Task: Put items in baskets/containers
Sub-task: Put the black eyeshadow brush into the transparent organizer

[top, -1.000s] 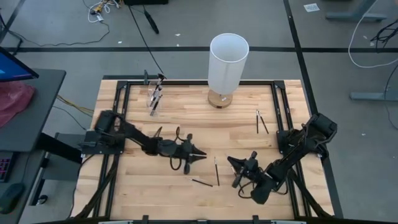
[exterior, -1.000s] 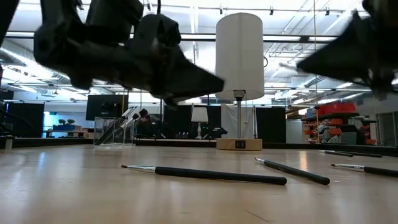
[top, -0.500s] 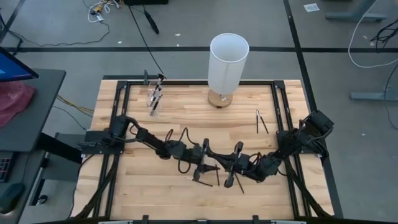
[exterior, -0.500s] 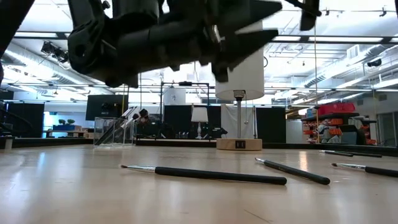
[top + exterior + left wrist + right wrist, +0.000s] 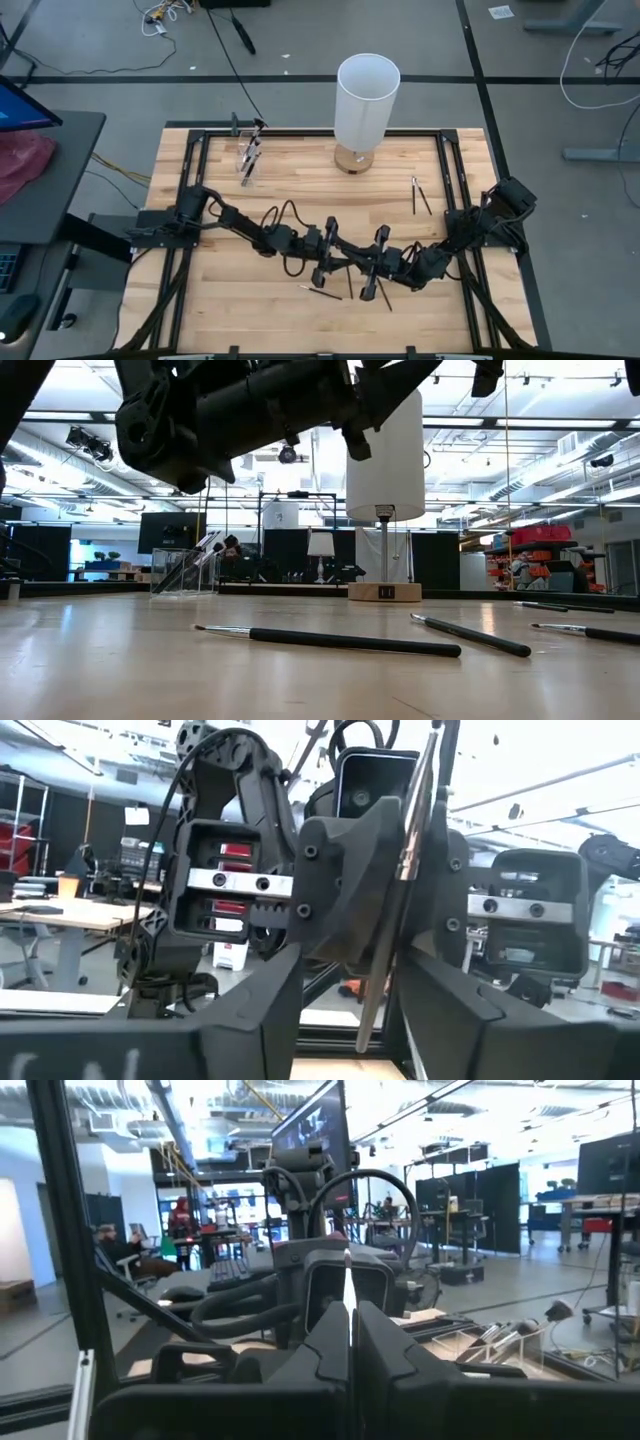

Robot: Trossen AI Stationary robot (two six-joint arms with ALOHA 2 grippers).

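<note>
Midway in front of the lamp point(image 5: 366, 100), a brush point(image 5: 395, 890) is clamped by the right gripper point(image 5: 372, 265), while the left gripper point(image 5: 340, 262) is spread around it.

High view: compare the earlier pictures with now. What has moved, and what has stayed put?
Both arms swung inward and now meet at the centre. The left gripper, pinched narrow earlier, stands open around a brush that the right gripper holds in shut fingers. The loose brushes, the cup and the lamp stayed put.
</note>
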